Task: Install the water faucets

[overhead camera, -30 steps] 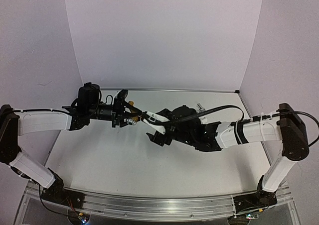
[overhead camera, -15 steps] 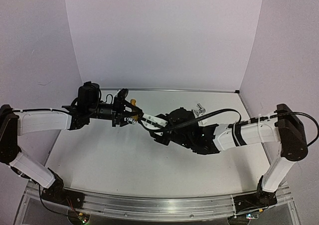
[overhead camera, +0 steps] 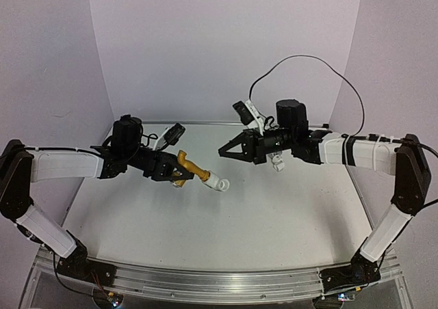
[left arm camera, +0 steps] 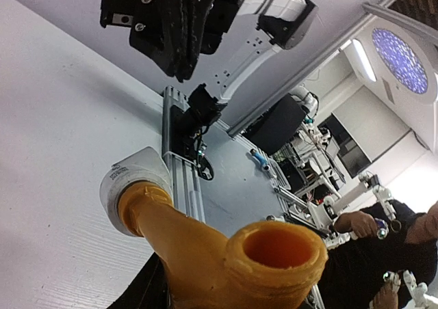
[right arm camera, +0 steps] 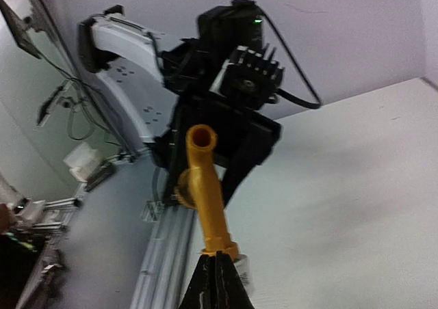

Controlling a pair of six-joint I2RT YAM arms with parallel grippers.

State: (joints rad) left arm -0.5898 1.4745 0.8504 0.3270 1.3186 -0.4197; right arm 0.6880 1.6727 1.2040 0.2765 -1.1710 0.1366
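Note:
A gold-orange water faucet (overhead camera: 189, 166) hangs above the table's middle, with my left gripper (overhead camera: 171, 171) shut on its thick end. A white fitting (overhead camera: 218, 182) sits on its spout end. From the left wrist the faucet (left arm camera: 219, 254) fills the lower frame and its fitting (left arm camera: 129, 183) points away. My right gripper (overhead camera: 222, 152) hovers to the right of the faucet, shut and empty, apart from it. The right wrist shows its closed fingertips (right arm camera: 217, 281) in front of the faucet (right arm camera: 207, 199) and fitting (right arm camera: 244, 273). No silver faucet can be made out for certain.
A small white piece (overhead camera: 277, 163) lies on the table under the right arm. The right arm's black cable (overhead camera: 301, 59) loops high over the back. White walls close in the rear and sides, and an aluminium rail (overhead camera: 205, 281) runs along the near edge.
My right gripper shut, lifted off the white fitting and drew back up to the right. The left gripper kept hold and the faucet now slopes down to the right.

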